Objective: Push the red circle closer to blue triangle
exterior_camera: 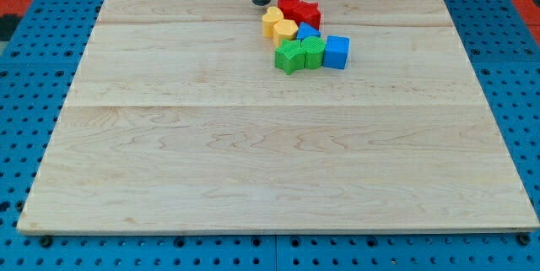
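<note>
The red circle (289,6) sits near the view's top middle of the wooden board (270,153), touching a red star (309,13) on its right. The blue triangle (307,32) lies just below them, partly hidden among the other blocks. My tip (261,2) is a dark rod standing just left of the red circle and above the yellow blocks, a small gap away from the circle.
Two yellow blocks (272,22) (285,31) sit left of the blue triangle. A green star (289,56), a green round block (313,51) and a blue cube (337,51) form a row below it. A blue pegboard surface (25,77) surrounds the board.
</note>
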{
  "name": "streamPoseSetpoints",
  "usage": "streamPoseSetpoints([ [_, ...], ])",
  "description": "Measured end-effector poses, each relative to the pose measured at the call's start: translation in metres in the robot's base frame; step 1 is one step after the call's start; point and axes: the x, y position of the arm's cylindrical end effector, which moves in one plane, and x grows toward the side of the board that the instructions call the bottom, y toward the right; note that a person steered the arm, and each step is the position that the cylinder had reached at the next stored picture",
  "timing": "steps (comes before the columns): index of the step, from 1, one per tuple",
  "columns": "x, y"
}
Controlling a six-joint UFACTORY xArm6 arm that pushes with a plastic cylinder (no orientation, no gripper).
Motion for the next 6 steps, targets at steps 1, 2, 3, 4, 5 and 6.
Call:
streamPoseSetpoints([
  [1,0.014,0.029],
  [2,0.014,0.062],
  [3,-0.015,0.053],
  [4,-0.025,0.096],
  [5,0.011,0.092],
  [6,0.023,0.084],
])
